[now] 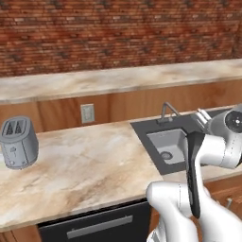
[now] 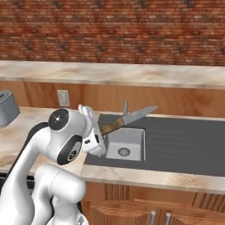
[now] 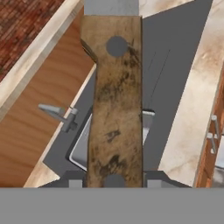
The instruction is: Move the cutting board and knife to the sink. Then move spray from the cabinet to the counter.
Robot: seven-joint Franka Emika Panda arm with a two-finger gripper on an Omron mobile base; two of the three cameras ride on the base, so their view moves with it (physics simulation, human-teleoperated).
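Landmark: the dark grey sink unit (image 2: pixel 176 145) with a small steel basin (image 2: pixel 124 145) sat recessed in the beige and tan marbled stone counter (image 1: pixel 80 165).
Gripper: the white arm's two-finger gripper (image 2: pixel 97 132) stood just left of the basin in the right base view, jaws partly closed on the handle of the knife.
Knife: the small knife with a brown wooden handle and a thin grey blade (image 2: pixel 127 118) was held in the air above the basin's left rear edge, handle at the gripper, blade slanting up and to the right over the sink.
Knife, hand view: the worn wooden handle (image 3: pixel 114 100) ran up the middle of the frame with the basin directly behind it; the blade (image 3: pixel 111 6) showed as a grey strip at the top.
Faucet: a thin grey faucet (image 1: pixel 168 112) rose at the rear edge of the sink.
Toaster: a grey two-slot toaster (image 1: pixel 18 142) stood on the counter well to the left of the sink.
Outlet: a pale wall outlet (image 1: pixel 87 113) sat on the wooden backsplash, left of the sink.
Wall: a red brick wall (image 1: pixel 118 33) rose beyond a stone ledge behind the sink.
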